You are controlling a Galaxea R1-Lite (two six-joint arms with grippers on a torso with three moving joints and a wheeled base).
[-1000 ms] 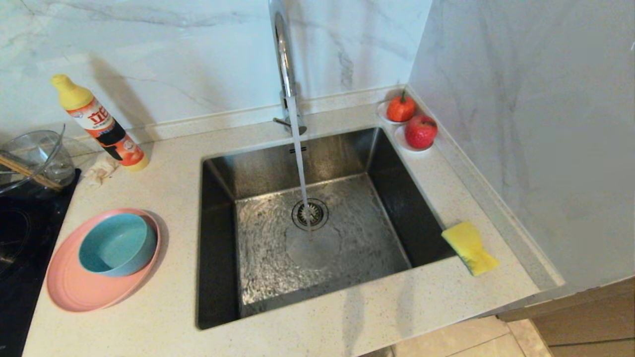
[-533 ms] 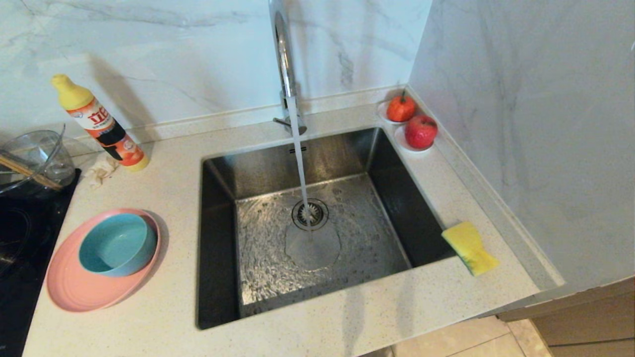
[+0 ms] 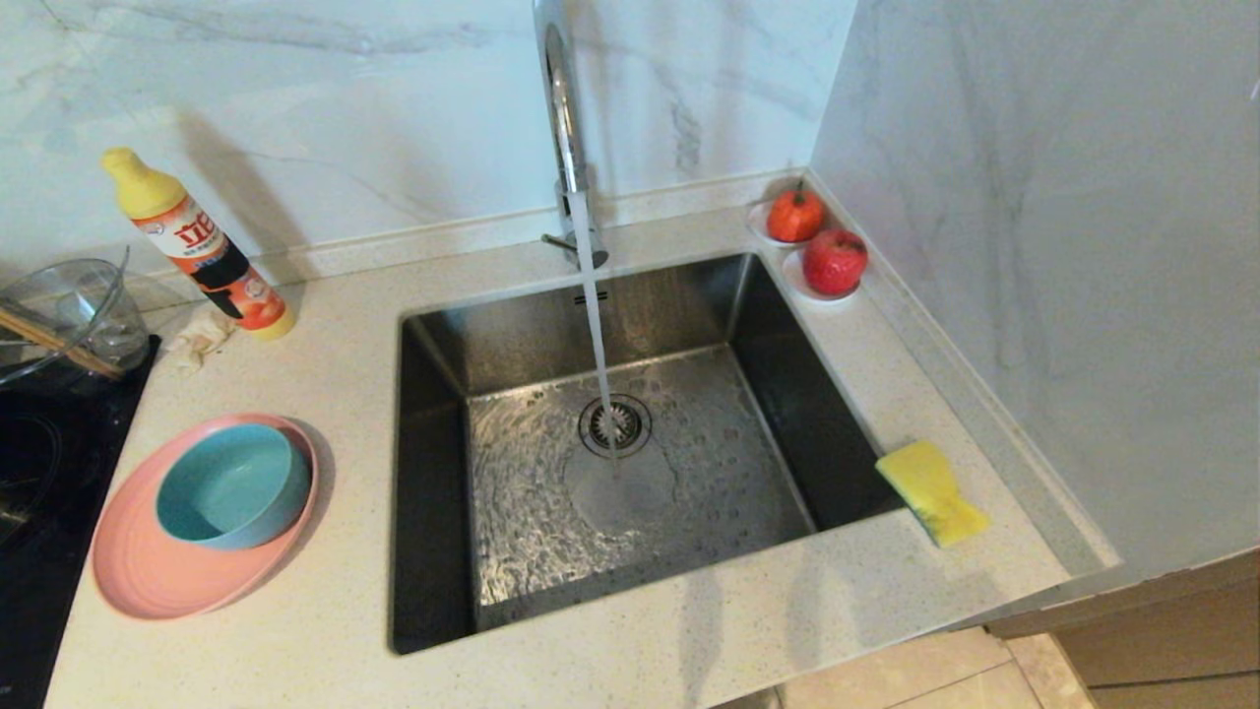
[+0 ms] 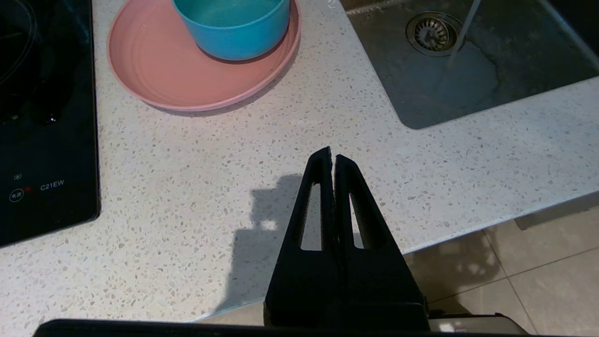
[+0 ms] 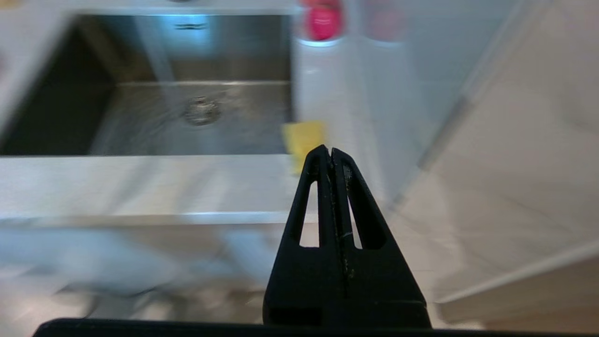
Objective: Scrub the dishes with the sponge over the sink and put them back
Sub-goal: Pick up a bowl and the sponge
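A teal-blue bowl sits inside a wide pink plate on the counter left of the steel sink. Water runs from the chrome faucet onto the drain. The yellow sponge lies on the counter at the sink's right rim. Neither arm shows in the head view. My left gripper is shut and empty, hanging near the counter's front edge, short of the plate and bowl. My right gripper is shut and empty, held off the counter's front edge and pointing toward the sponge.
A detergent bottle leans at the back left beside a crumpled tissue. A glass bowl with chopsticks stands on the black hob. Two saucers with red fruit sit in the back right corner. A marble wall closes the right side.
Nothing on the counter or in the sink has moved; only the ripples of the running water differ. Neither arm comes into the head view.
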